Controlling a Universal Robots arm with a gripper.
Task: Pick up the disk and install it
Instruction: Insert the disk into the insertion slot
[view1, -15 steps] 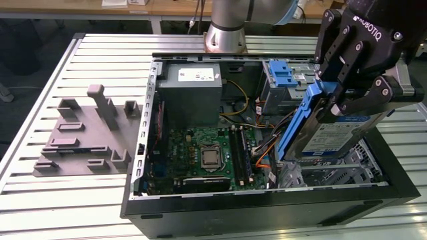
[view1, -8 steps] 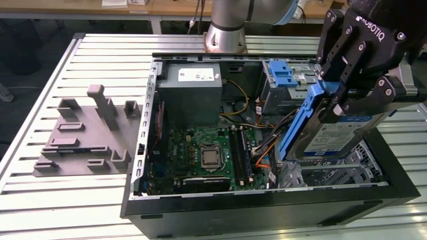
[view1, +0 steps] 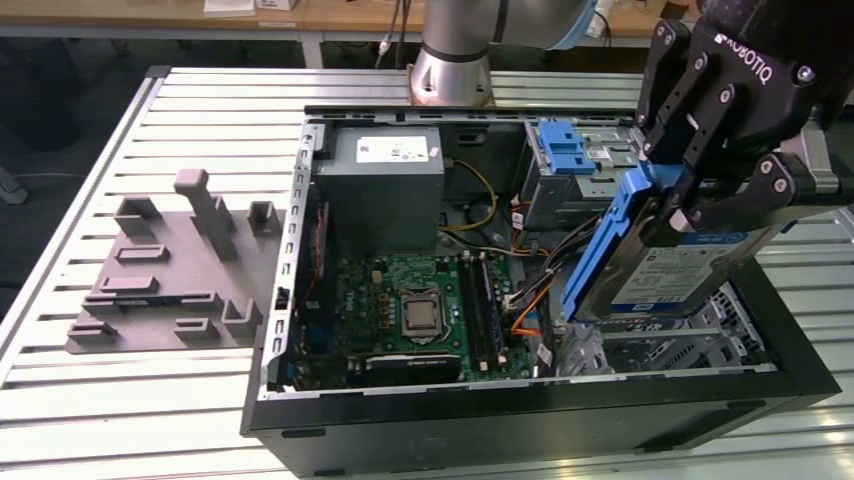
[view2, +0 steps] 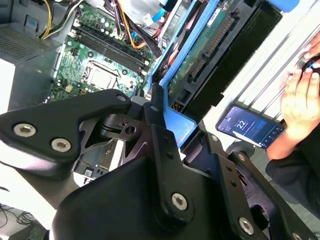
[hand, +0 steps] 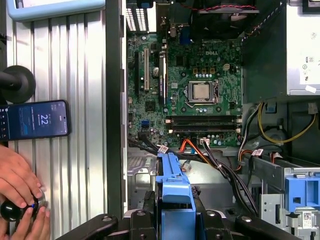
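The disk (view1: 683, 278), a silver drive with a white-and-blue label and a blue rail frame, hangs tilted on edge. It sits over the metal drive cage (view1: 694, 345) at the open computer case's side on the exterior view's right. My black gripper (view1: 702, 222) is shut on its upper end. In the second wrist view the disk's green underside (view2: 200, 55) and its connector run away from the gripper (view2: 172, 127). In the first wrist view the disk's blue rail (hand: 174, 182) sticks out from the gripper (hand: 175, 222) above the case floor, next to the cables.
The case holds a green motherboard (view1: 414, 305), a grey metal box (view1: 387, 185), a blue latch piece (view1: 561, 145) and loose orange and black cables (hand: 210, 155). A grey fixture block (view1: 167, 270) lies on the slatted table. A person's hand (hand: 20, 182) and a phone (hand: 37, 120) lie beside the case.
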